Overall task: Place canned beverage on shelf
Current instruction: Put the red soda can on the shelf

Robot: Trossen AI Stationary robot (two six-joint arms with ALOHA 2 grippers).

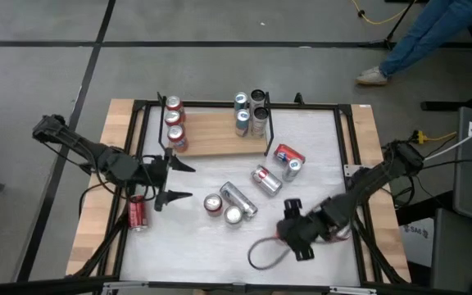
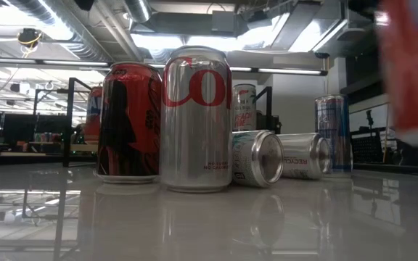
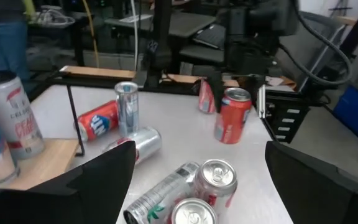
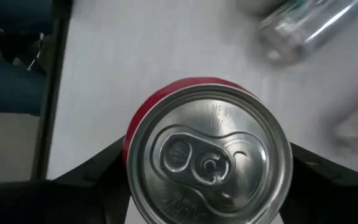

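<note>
My right gripper hangs over the table's near right part, shut on a red can with a silver top. That can also shows as a red can in the left wrist view. The shelf, a wooden board with black rails, lies at the far middle. Red cans stand at its left end and silver and blue cans at its right end. My left gripper stands open near the shelf's near left corner, pointing toward the table's middle, with nothing between its fingers. My right gripper pinches the red can's side wall just below the top rim, one finger on each of two opposite sides. The fingers come from above, slanting down. The can hangs slightly tilted, top up, lifted clear of the table.
Loose cans crowd the table's middle: a red one and a silver one upright, two silver ones lying, a red and blue one lying by the shelf. One red can lies near the left edge. A cable loop lies near my right gripper.
</note>
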